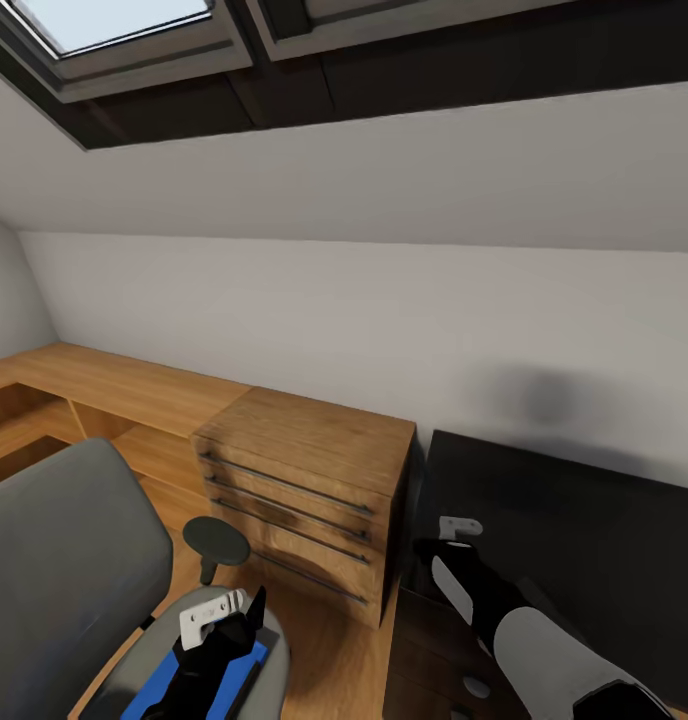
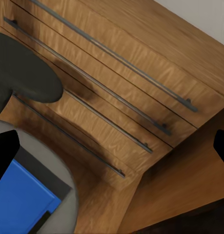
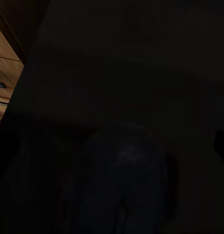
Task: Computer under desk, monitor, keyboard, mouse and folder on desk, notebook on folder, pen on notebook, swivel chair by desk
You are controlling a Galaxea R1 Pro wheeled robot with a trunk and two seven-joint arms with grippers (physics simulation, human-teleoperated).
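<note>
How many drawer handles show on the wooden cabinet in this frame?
4: long dark bar handles stacked down the front of the light-wood cabinet, at and. The swivel chair's armrest may hide part of the lowest.

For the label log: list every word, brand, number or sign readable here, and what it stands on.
None: no readable text anywhere.
The folder, swivel chair, wooden drawer cabinet and desk all look plain.
The right wrist view is too dark to show any marking.
</note>
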